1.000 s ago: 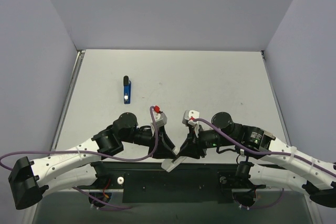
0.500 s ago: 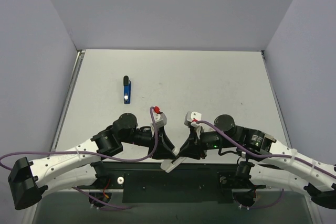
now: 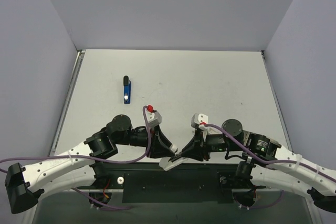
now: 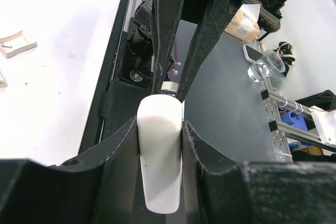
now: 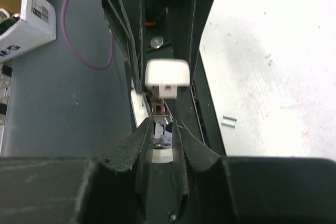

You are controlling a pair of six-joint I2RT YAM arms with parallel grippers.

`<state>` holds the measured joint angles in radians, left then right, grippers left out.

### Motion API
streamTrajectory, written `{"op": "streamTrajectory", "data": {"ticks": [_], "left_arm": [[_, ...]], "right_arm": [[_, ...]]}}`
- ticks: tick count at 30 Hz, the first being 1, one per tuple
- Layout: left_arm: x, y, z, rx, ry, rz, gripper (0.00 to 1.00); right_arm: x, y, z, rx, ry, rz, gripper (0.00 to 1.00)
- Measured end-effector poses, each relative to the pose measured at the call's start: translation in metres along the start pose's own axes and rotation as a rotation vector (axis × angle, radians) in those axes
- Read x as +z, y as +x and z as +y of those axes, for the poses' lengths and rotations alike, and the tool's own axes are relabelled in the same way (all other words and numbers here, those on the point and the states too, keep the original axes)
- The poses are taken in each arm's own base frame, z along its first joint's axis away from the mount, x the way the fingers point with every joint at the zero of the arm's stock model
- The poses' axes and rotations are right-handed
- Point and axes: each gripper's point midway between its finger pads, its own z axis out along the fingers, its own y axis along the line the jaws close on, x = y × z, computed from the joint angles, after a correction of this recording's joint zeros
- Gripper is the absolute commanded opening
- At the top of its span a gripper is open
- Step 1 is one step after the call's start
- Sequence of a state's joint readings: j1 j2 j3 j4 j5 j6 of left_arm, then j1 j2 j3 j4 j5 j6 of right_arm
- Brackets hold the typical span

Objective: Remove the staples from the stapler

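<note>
**Desk:** What do the tools hold?

**Photographer:** The left tool (image 4: 160, 129) is clamped on a white piece (image 4: 160, 171), both fingers pressed flat against its sides. The right tool (image 5: 161, 129) faces it head-on and pinches the other end of the same piece. Bare metal shows there under its white end.

**Desk:** Where is this?

**Photographer:** It is at the near edge of the worktop (image 3: 210, 87), midway between the two arm bases. From above, the tools point at each other tip to tip, with the white piece between them.

**Desk:** And the stapler?

**Photographer:** The stapler (image 3: 126, 91) is the white piece that the tools hold. It is held up between the two tools at the near edge of the worktop.

**Desk:** Any staples?

**Photographer:** One short grey strip of staples (image 5: 228, 121) lies loose on the worktop, just beside its dark near edge. It is near the tools but clear of them. Whether more staples sit inside the stapler cannot be told.
</note>
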<state>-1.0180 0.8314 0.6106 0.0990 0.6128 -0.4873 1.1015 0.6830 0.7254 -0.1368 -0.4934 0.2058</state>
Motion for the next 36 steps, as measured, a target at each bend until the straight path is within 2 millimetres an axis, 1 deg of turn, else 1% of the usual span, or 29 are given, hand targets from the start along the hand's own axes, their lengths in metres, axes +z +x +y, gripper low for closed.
{"op": "streamTrajectory", "data": {"ticks": [4, 11, 12, 13, 14, 15, 17, 18, 19, 20, 23, 26, 28, 29, 30, 32, 34, 36], "left_arm": [[-0.004, -0.002, 0.003, -0.004, -0.034, -0.01, 0.0], [-0.006, -0.017, 0.0, 0.011, -0.053, -0.046, 0.0], [-0.006, -0.019, 0.0, 0.012, -0.054, -0.048, 0.0], [-0.006, -0.02, 0.0, 0.014, -0.055, -0.051, 0.0], [-0.005, -0.021, 0.001, 0.014, -0.056, -0.052, 0.0], [-0.005, -0.021, 0.001, 0.013, -0.057, -0.052, 0.0], [-0.004, -0.02, 0.003, 0.011, -0.063, -0.049, 0.0], [-0.003, -0.02, 0.004, 0.009, -0.066, -0.047, 0.0], [-0.003, -0.02, 0.006, 0.009, -0.072, -0.049, 0.0], [-0.003, -0.021, 0.008, 0.01, -0.08, -0.053, 0.0], [-0.003, -0.024, 0.014, 0.02, -0.111, -0.069, 0.0], [-0.003, -0.027, 0.024, 0.032, -0.159, -0.086, 0.0], [-0.003, -0.029, 0.03, 0.037, -0.194, -0.093, 0.0], [-0.004, -0.031, 0.033, 0.039, -0.213, -0.099, 0.0], [-0.004, -0.034, 0.036, 0.041, -0.231, -0.106, 0.0], [-0.004, -0.039, 0.043, 0.046, -0.271, -0.124, 0.0], [-0.005, -0.045, 0.051, 0.048, -0.318, -0.143, 0.0], [-0.005, -0.051, 0.06, 0.049, -0.368, -0.161, 0.0]], "right_arm": [[-0.005, 0.019, -0.001, 0.023, 0.007, 0.055, 0.0], [-0.01, 0.035, 0.001, 0.042, 0.007, 0.109, 0.0], [-0.01, 0.036, 0.001, 0.044, 0.008, 0.115, 0.01], [-0.011, 0.038, 0.001, 0.048, 0.01, 0.121, 0.08], [-0.011, 0.038, 0.0, 0.049, 0.013, 0.123, 0.09], [-0.011, 0.039, 0.0, 0.05, 0.017, 0.126, 0.13], [-0.012, 0.04, -0.002, 0.05, 0.028, 0.131, 0.26], [-0.012, 0.04, -0.002, 0.051, 0.034, 0.132, 0.29], [-0.013, 0.039, -0.003, 0.05, 0.042, 0.131, 0.33], [-0.014, 0.036, -0.004, 0.046, 0.05, 0.126, 0.35], [-0.017, 0.022, -0.006, 0.032, 0.082, 0.091, 0.37], [-0.022, -0.001, -0.007, 0.01, 0.115, 0.033, 0.38], [-0.026, -0.015, -0.01, 0.0, 0.147, -0.005, 0.36], [-0.027, -0.019, -0.012, -0.003, 0.164, -0.018, 0.29], [-0.029, -0.026, -0.016, -0.007, 0.192, -0.04, 0.14], [-0.031, -0.035, -0.024, -0.011, 0.244, -0.068, 0.0], [-0.03, -0.039, -0.033, -0.002, 0.297, -0.08, 0.0], [-0.025, -0.04, -0.048, 0.014, 0.37, -0.08, 0.0]]}}
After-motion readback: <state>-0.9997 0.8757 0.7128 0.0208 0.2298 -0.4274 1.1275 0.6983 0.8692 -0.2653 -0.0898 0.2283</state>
